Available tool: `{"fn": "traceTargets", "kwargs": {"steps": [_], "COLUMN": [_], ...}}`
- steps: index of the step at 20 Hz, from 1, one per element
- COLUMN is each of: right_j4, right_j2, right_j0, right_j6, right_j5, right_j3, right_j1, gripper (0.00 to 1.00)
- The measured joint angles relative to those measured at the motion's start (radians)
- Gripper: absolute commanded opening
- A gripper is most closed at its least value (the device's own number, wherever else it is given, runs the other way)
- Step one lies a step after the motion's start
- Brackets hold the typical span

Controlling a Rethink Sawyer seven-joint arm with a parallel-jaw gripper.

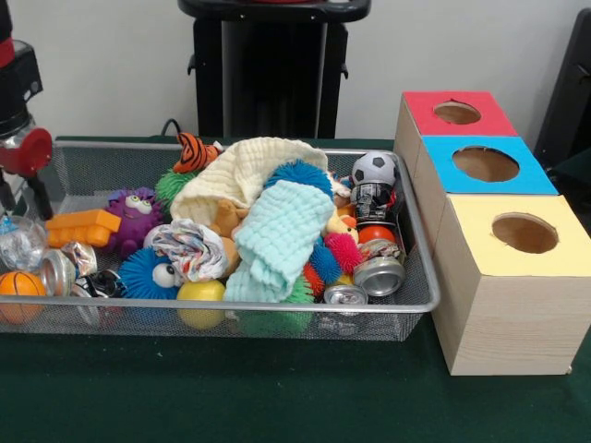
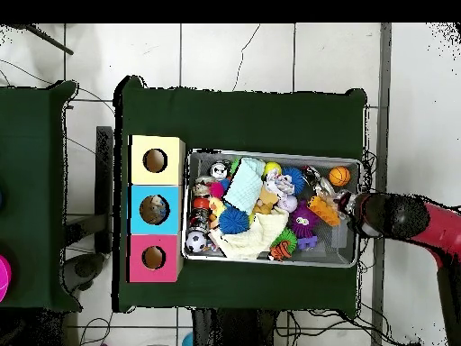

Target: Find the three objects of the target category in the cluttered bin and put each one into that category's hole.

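Observation:
The wire mesh bin (image 1: 420, 305) is full of toys, cloths and cans; it also shows in the overhead view (image 2: 270, 263). One clear crinkled plastic item (image 1: 18, 242) lies at the bin's left end in the front view. No other clear bottles or cups show; the cloths may hide them. My gripper (image 1: 26, 198) hangs just above that plastic item, at the bin's right end in the overhead view (image 2: 357, 213). It is open and holds nothing. The blue-topped box's hole (image 1: 486, 163) is the middle of three beside the bin, also in the overhead view (image 2: 155, 209).
The red-topped box (image 1: 480, 125) and yellow-topped box (image 1: 480, 208) flank the blue one. Silver cans (image 1: 379, 274) lie near the boxes, another (image 1: 57, 270) near the gripper. A cream cloth (image 1: 245, 171), a mint cloth (image 1: 277, 240), an orange basketball (image 1: 18, 286) and a soccer ball (image 1: 375, 168) lie in the bin.

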Motion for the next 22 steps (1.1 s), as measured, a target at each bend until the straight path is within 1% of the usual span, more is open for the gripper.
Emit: {"fn": "traceTargets", "kwargs": {"steps": [7,16,22], "right_j4": [0.0,-0.001,0.004], "right_j2": [0.0,0.0,0.001], "right_j0": [0.031,0.055,0.052], "right_j6": [0.0,0.0,0.0], "right_j5": [0.0,0.0,0.001], "right_j3": [0.041,0.044,0.046], "right_j1": [-0.002,0.018,-0.002], "gripper": [1.0,1.0,1.0]}}
